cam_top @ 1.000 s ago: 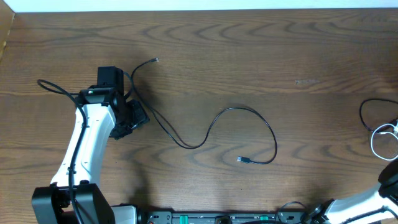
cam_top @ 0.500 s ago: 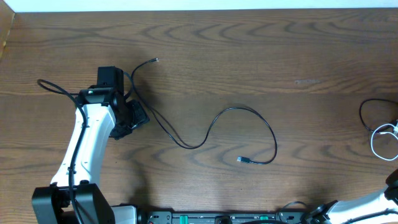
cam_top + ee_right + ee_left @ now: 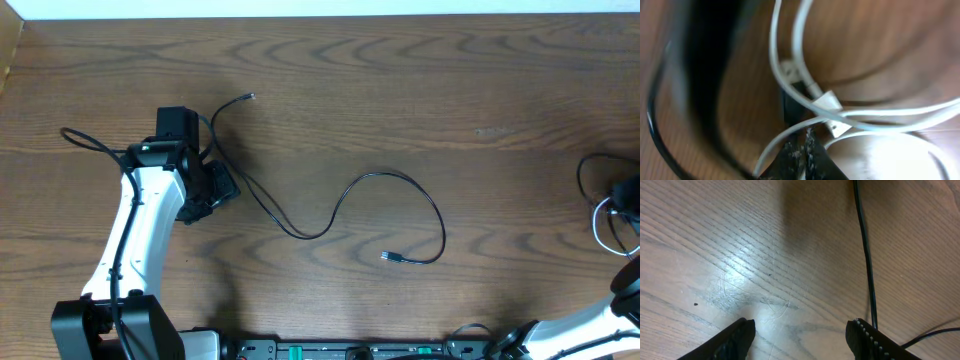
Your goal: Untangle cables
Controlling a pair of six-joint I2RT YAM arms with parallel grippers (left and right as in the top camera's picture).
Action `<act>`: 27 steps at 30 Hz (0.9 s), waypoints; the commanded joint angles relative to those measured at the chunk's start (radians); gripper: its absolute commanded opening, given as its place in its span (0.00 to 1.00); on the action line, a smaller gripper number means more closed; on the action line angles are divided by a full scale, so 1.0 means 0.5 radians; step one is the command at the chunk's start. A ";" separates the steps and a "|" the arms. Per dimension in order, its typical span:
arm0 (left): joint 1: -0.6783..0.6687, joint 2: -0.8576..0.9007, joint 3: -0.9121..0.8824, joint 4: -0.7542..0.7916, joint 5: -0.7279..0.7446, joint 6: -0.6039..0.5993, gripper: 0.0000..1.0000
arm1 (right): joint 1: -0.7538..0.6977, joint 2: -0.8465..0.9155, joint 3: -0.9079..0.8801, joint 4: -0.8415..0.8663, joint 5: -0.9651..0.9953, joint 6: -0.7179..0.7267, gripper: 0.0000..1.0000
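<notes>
A long black cable snakes across the middle of the table, from one end to a small plug. My left gripper is open and empty, low over the wood. This cable runs just beside its right finger in the left wrist view. At the far right edge lie a black cable loop and a white cable. My right gripper is over them. In the blurred right wrist view its fingers are shut. White cable strands with a white plug cross just above the tips. I cannot tell if one is pinched.
The left arm's own thick black cable loops out to the left of the wrist. The table's back edge runs along the top. A black cable curves down the left of the right wrist view.
My right gripper has come down from above and now sits over the white and black cables. The white cable has shifted slightly. The left arm and long black cable have not moved.
</notes>
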 commanded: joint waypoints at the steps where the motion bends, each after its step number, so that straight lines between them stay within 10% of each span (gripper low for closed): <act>1: 0.005 0.000 0.010 -0.007 -0.005 0.011 0.64 | 0.040 -0.001 -0.014 0.011 -0.041 -0.075 0.06; 6: 0.005 0.000 0.010 -0.008 -0.005 0.011 0.64 | 0.040 -0.001 -0.014 -0.098 0.042 -0.061 0.30; 27: 0.005 0.000 0.010 -0.005 -0.005 0.011 0.64 | 0.050 -0.417 0.303 -0.566 0.128 -0.071 0.51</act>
